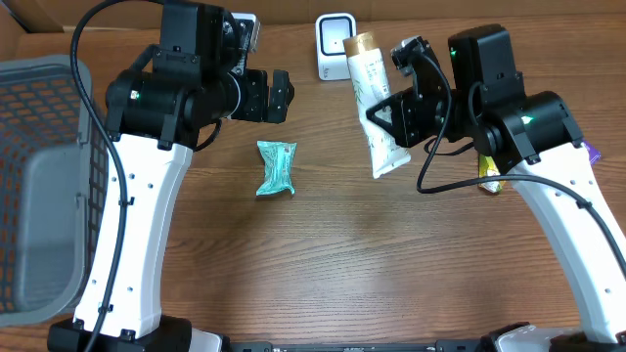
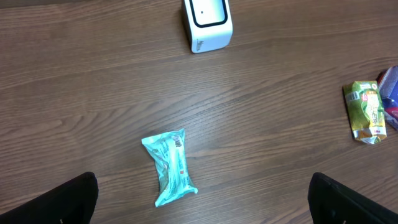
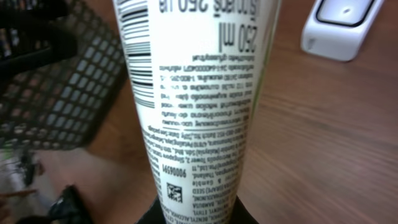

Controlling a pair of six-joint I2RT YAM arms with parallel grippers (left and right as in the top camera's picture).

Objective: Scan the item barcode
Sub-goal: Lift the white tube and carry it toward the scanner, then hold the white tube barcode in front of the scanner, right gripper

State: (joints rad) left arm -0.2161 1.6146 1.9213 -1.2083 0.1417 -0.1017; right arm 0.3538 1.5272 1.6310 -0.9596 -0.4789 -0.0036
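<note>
White tube just beside scanner edge

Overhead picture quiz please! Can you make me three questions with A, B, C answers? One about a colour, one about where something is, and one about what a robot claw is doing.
1. What colour is the scanner's body?
A. white
B. red
C. green

2. Where is the teal packet?
A. on top of the scanner
B. lying on the table
C. hanging in the air

3. What is the right gripper doing?
A. open and empty
B. shut on the teal packet
C. shut on the tube

Answers:
1 A, because the little box at the far edge has a white shell.
2 B, because the packet rests on the wood between the two arms, and nothing touches it.
3 C, because the fingers pinch the tube's body and hold it up next to the scanner.
</note>
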